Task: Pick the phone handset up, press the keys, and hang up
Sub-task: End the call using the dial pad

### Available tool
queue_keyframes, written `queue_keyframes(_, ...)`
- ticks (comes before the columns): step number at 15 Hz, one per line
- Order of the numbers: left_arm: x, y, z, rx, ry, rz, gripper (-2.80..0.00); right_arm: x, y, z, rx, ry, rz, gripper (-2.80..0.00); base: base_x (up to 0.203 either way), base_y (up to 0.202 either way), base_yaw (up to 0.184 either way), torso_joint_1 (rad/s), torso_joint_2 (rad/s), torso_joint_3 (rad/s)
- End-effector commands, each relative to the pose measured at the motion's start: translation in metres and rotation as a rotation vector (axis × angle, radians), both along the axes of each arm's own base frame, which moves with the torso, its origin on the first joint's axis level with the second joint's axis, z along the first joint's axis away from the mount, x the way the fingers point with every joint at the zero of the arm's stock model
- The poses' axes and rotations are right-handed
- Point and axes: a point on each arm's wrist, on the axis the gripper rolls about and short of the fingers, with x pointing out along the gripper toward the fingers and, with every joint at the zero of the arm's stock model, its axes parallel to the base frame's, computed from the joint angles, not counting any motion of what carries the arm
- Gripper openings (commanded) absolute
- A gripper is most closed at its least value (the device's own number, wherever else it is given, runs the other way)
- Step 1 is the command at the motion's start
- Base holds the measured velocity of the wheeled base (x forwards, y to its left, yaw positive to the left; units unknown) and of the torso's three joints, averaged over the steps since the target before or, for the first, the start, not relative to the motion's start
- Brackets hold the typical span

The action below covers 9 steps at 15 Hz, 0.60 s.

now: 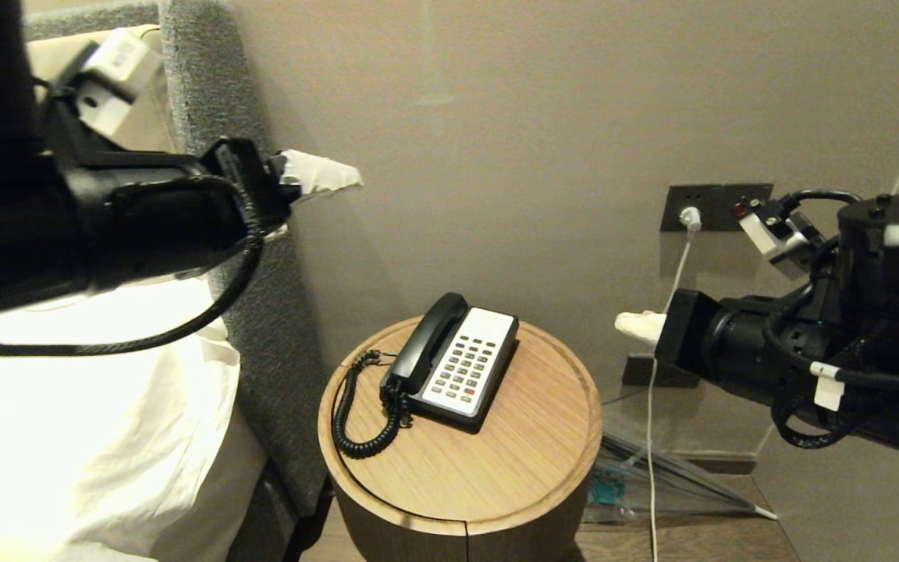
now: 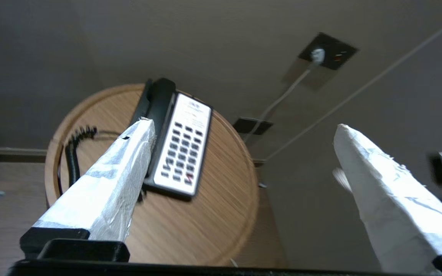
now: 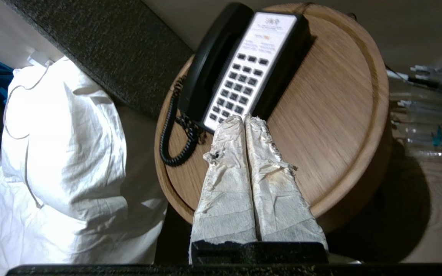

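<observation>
Head view: phone handset [image 1: 426, 343] rests cradled at the worktop's [image 1: 543, 445] centre; left gripper [image 1: 317, 176], ten o'clock, jaws wide to grasp; right gripper [image 1: 641, 325], three o'clock, jaws closed for pressing keys [image 1: 465, 367].

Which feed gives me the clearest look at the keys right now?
The right wrist view: the keys fill the faceplate close up, only the nearest row hidden behind the shut right gripper. The head view shows the whole grid, but small. In the left wrist view they are blurred, beside a finger of the open left gripper.
</observation>
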Motion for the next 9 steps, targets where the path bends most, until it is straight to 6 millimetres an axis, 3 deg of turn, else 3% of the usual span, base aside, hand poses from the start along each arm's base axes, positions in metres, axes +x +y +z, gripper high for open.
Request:
queue_keyframes(1, -0.063, 0.038, 0.002, -0.078, -0.071, 0.001, -0.46, 0.02, 0.017, 0.004, -0.013, 0.014, 0.002, -2.8, 0.0, 0.0, 0.0, 0.0, 0.0, 0.0)
queue_keyframes(2, -0.076, 0.046, -0.005, -0.086, -0.069, 0.0, -2.8, 0.027, 0.022, 0.007, -0.021, 0.021, 0.005, -2.8, 0.0, 0.0, 0.0, 0.0, 0.0, 0.0)
queue_keyframes(5, -0.107, 0.063, -0.027, -0.109, -0.074, -0.029, -2.8, 0.039, 0.051, 0.014, -0.055, 0.056, 0.053, -2.8, 0.0, 0.0, 0.0, 0.0, 0.0, 0.0)
queue_keyframes(9, -0.114, 0.067, -0.04, -0.182, -0.04, -0.069, -2.8, 0.051, 0.091, 0.006, -0.133, 0.095, 0.126, -2.8, 0.0, 0.0, 0.0, 0.0, 0.0, 0.0)
